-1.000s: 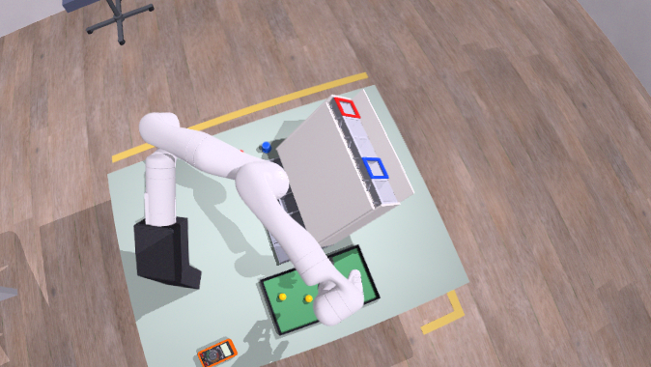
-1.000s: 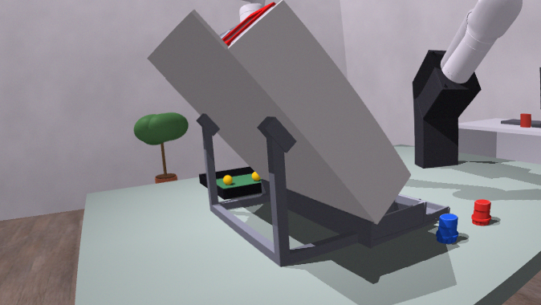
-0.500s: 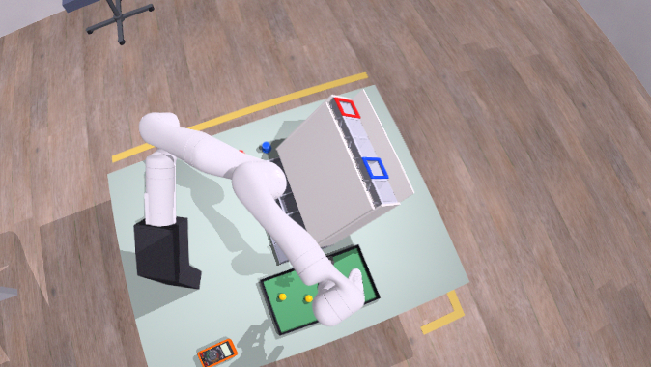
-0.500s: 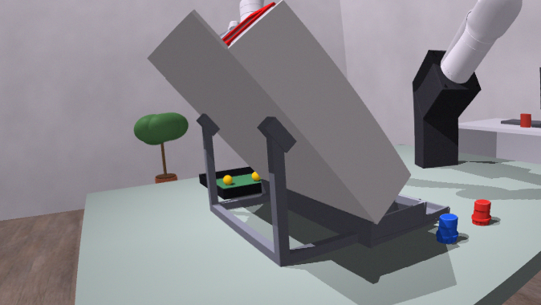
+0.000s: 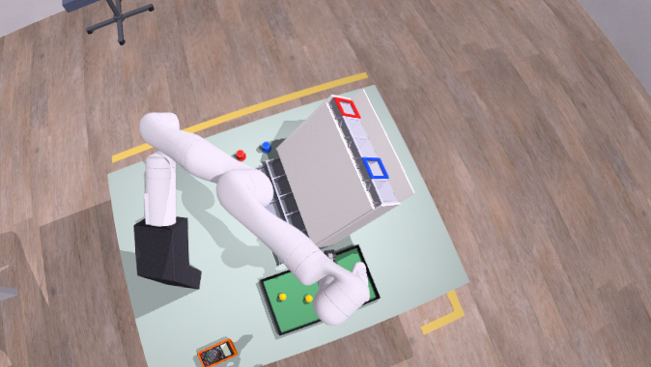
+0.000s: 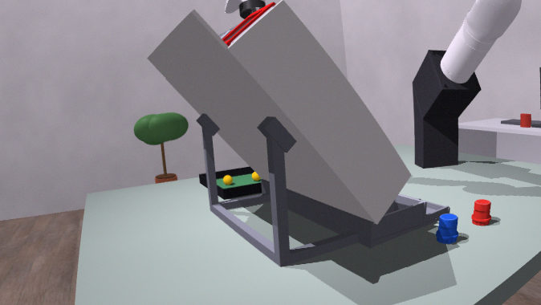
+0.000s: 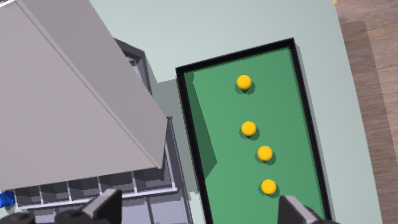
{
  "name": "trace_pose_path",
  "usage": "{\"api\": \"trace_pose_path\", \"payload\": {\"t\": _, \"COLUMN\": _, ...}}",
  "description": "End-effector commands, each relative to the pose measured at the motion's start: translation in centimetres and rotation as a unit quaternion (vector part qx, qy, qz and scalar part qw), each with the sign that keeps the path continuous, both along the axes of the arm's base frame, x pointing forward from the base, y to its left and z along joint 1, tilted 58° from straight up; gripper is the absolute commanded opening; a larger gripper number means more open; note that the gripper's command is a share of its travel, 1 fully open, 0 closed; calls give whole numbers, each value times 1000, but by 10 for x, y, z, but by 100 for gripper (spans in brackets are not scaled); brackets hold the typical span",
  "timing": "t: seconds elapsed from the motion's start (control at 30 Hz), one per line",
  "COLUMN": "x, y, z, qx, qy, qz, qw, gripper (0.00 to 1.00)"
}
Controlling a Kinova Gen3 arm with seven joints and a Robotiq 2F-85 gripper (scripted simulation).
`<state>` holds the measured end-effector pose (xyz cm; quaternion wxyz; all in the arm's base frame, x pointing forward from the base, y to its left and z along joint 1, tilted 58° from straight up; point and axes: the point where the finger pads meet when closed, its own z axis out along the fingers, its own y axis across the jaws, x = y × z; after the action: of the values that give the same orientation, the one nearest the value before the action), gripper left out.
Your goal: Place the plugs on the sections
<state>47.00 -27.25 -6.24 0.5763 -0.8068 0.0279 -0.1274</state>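
Five yellow marbles (image 7: pixel 248 128) lie in the green tray (image 7: pixel 310 125); a blue thing, perhaps a plug (image 7: pixel 6 199), is at the left edge.

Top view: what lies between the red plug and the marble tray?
Between the red plug and the tray, the top view shows the arm crossing above the sectioned catcher.

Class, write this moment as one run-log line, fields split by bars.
pincer: open, empty | marbles: in tray | plugs: unplaced, upright

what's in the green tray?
Four yellow marbles show on the tray's green floor in the wrist view. Its near end runs out of that picture; from the top, the arm covers part.
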Motion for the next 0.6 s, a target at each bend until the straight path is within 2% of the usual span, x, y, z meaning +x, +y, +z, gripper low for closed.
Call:
{"api": "trace_pose_path", "payload": {"t": 0.0, "x": -17, "y": -58, "z": 38, "qx": -1, "qy": 0, "qz": -1, "qw": 1000, "gripper": 100}}
{"api": "trace_pose_path", "payload": {"t": 0.1, "x": -23, "y": -78, "z": 50, "qx": -1, "qy": 0, "qz": -1, "qw": 1000, "gripper": 100}}
{"api": "trace_pose_path", "payload": {"t": 0.47, "x": -23, "y": -78, "z": 50, "qx": -1, "qy": 0, "qz": -1, "qw": 1000, "gripper": 100}}
{"api": "trace_pose_path", "payload": {"t": 0.5, "x": -14, "y": -40, "z": 110, "qx": -62, "qy": -122, "qz": 28, "qw": 990, "gripper": 100}}
{"api": "trace_pose_path", "payload": {"t": 0.57, "x": -13, "y": -39, "z": 113, "qx": -63, "qy": -127, "qz": 31, "qw": 989, "gripper": 100}}
